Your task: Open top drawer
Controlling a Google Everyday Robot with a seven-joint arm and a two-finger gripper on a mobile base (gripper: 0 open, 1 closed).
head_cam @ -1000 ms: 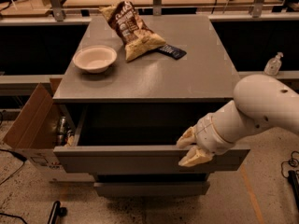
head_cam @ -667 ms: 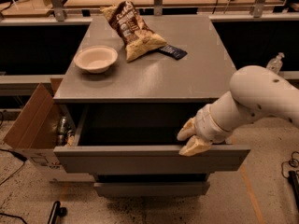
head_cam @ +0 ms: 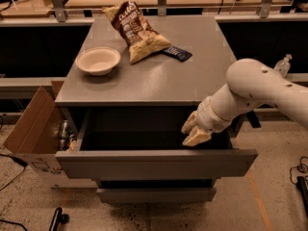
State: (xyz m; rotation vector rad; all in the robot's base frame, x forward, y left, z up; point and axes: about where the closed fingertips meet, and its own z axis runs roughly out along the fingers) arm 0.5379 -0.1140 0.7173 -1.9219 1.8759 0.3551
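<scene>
Top drawer point(head_cam: 154, 163): pulled out from the cabinet point(head_cam: 159, 83), dark interior exposed.
Gripper point(head_cam: 190, 133): over the drawer's right side, just behind the front panel; fingers spread, holding nothing.
Cabinet top: bowl point(head_cam: 97, 60), chip bag point(head_cam: 137, 30).
Floor, left: open cardboard box point(head_cam: 29, 129).

Your arm point(head_cam: 260, 88) is cut off at 3 o'clock; the gripper point(head_cam: 194, 132), over the top drawer point(head_cam: 154, 163), hides part of its dark inside.
</scene>
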